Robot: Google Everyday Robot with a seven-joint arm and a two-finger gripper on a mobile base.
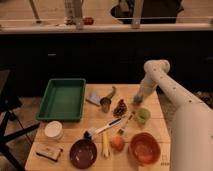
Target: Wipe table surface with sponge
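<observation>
Currently gripper (137,99) sits low at desk (95,120) two o'clock edge, right on the sponge (136,100), just above green cup (143,115); jaws' state: cannot tell.

My gripper (137,99) is low over the far right edge of the table surface (95,116), at the sponge (136,101). The green tray (63,99) fills the far left corner; white cup (53,130) and tan block (49,151) sit near-left; two bowls (83,153) line the near edge.
</observation>
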